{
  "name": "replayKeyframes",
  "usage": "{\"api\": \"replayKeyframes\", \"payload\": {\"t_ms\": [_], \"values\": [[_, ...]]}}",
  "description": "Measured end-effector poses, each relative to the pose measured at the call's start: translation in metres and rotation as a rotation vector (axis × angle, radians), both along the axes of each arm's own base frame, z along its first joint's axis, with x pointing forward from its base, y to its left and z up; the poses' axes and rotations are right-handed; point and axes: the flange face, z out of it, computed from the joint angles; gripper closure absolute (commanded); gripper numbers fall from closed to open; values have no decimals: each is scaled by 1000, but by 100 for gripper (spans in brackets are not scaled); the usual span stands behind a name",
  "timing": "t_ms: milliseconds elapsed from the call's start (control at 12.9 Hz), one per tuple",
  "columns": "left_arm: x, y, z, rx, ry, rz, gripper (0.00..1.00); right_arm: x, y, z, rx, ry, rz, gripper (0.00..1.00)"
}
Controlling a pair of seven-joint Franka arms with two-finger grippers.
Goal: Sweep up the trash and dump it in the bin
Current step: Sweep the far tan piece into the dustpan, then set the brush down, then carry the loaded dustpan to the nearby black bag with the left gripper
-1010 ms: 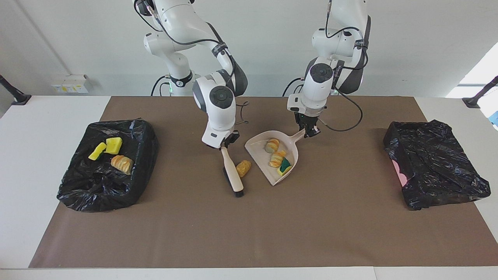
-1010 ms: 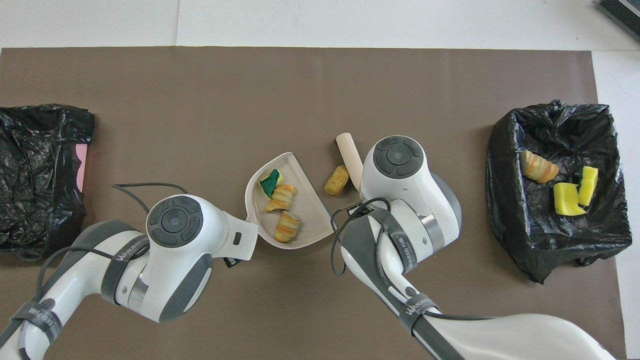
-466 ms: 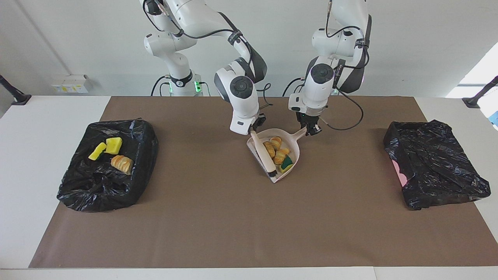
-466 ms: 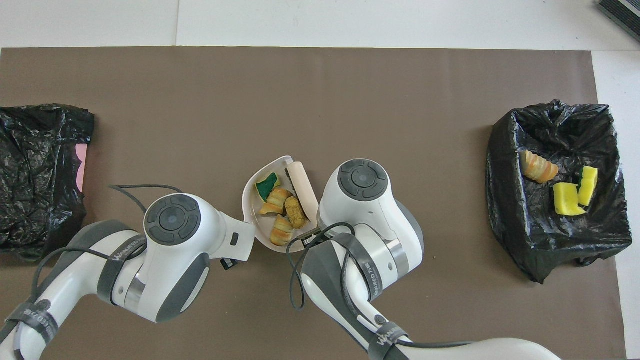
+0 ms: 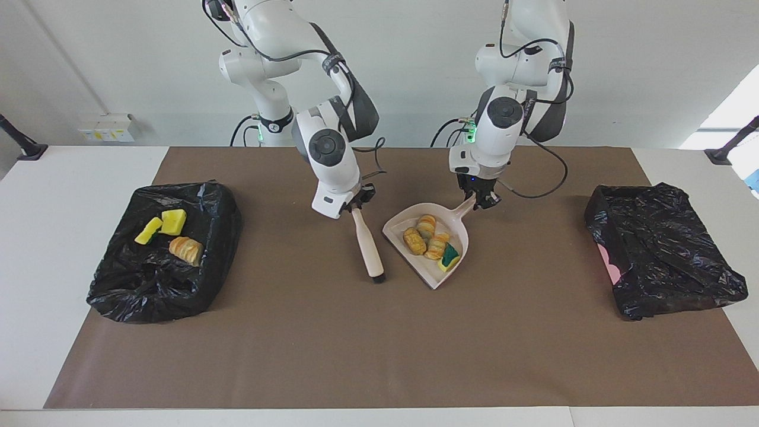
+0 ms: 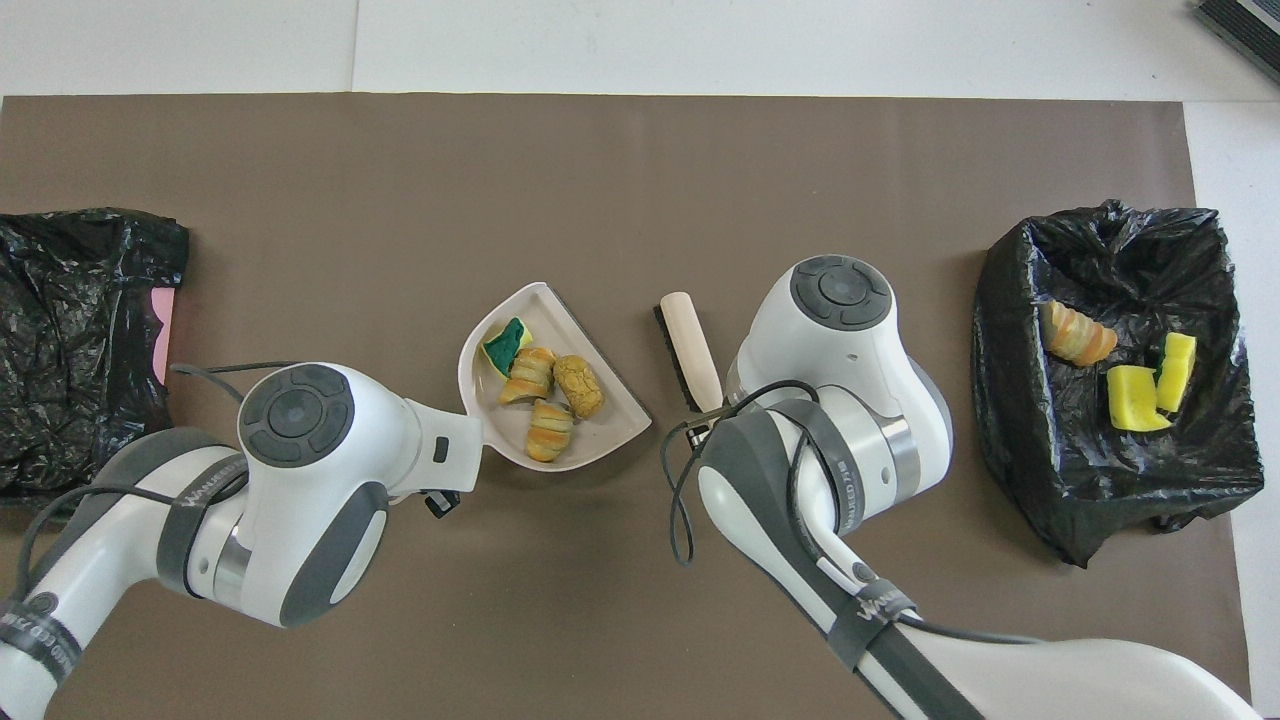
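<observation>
White walls back a white table (image 5: 71, 196) covered by a brown mat (image 5: 379, 344), and the beige dustpan (image 5: 453, 237) near the middle of that mat serves as the landmark. Its handle rises toward the robots, where the left gripper (image 5: 483, 200) is pinched on it, fingers pressed against the handle's end. Inside the dustpan lie four pieces of the trash: three tan-orange bread-like chunks (image 5: 426, 224) clustered together, and one yellow sponge piece with green backing (image 5: 449, 257) by the pan's side wall, touching the nearest chunk. Just beside the dustpan, toward the right arm's end of the table, hangs the brush (image 5: 369, 246), its pale handle clamped in the right gripper (image 5: 354, 207) and its dark bristles down at the mat, apart from the pan's edge. Well apart from the dustpan, at the right arm's end of the table, sits a bin lined with a black bag (image 5: 118, 284); it holds the other three pieces, two yellow sponge pieces (image 5: 173, 221) and one bread-like chunk (image 5: 185, 249). At the left arm's end, equally far from the dustpan, lies a second black bag (image 5: 664, 249) with a strip of pink showing at its edge.
</observation>
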Motion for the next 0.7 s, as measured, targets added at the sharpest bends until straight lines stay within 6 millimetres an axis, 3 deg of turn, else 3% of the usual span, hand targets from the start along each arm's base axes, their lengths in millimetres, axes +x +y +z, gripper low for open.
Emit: {"api": "replayKeyframes", "payload": {"t_ms": [155,233,544,699], "values": [[12,12,13,-27,-19,48,100,-5,-5,16,-30,5,-35,100],[20,24,24,-37,-40,77,100,-12,4,22,-60,-5,-72,100],[34,89,83,-53,-96,207,100,-73,84,27,-125,-51,-155,100],[36,133,112,-34,-46,290,100,-110,120,28,-154,-63,-173,100]]}}
